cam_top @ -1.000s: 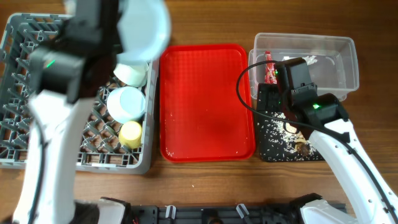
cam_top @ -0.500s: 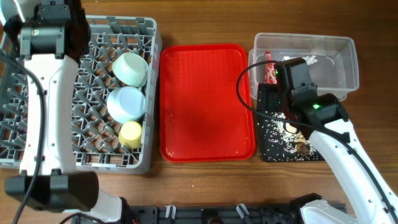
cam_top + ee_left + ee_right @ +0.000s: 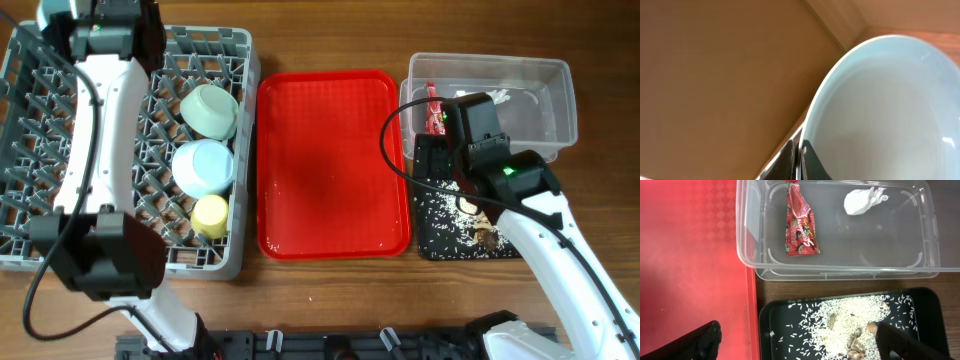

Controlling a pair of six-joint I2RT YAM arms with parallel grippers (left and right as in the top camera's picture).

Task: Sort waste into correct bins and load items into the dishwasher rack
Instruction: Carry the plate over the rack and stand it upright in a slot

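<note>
Across the left half of the surface sits the grey dishwasher rack, its pegs there to keep crockery on edge. A pale greenish bowl, a pale blue bowl and a small yellow cup stand in its right-hand column. Beside it, the flat red serving tray carries nothing I can make out.

Right of that, the clear plastic tub takes dry rubbish, holding the red snack wrapper and the crumpled white tissue, well apart. The black tray just beside it takes food, with rice grains and brownish scraps spread over it. So the waste looks sorted, and the pale blue plate is the piece in hand.

The left gripper has its jaws clenched on the plate's rim — a thin edge grip that would suit slotting it upright between pegs. Overhead, that arm reaches to the rack's far edge and the plate is only partly in view. The right gripper hovers over the black tray, jaws spread wide, holding nothing.
</note>
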